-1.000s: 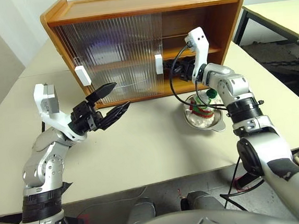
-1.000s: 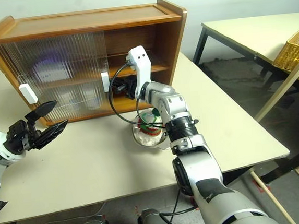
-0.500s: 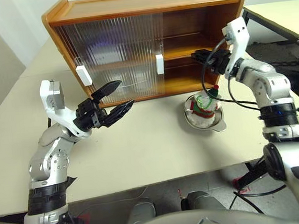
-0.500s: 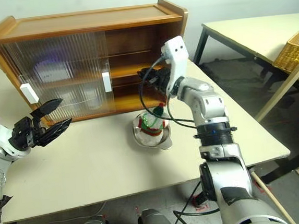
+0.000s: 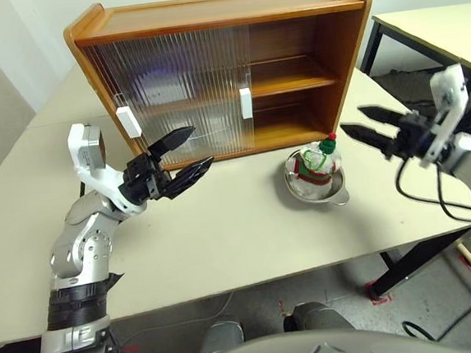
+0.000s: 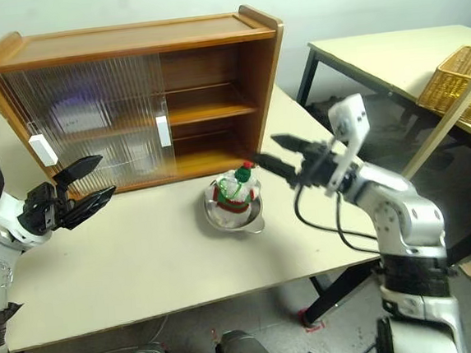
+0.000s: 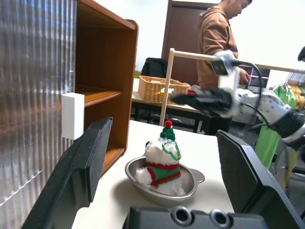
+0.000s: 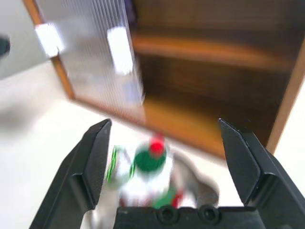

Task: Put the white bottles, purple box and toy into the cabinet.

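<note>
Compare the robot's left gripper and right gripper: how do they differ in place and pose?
The left gripper hangs before the cabinet's ribbed sliding doors; the right gripper hangs off the cabinet's open end, beyond the toy in its steel bowl. The left points toward the right, the right toward the left. Both are open and empty.

You have nothing to read here: no lettering, brand, number or sign is legible on anything in view. The wide wooden cabinet with ribbed translucent sliding doors carries no print, and its white rectangular handles are blank. The small white plush toy in the green-and-red outfit and the shiny steel bowl under it show no tag or label you can make out. The pale desk bears no marking.
</note>
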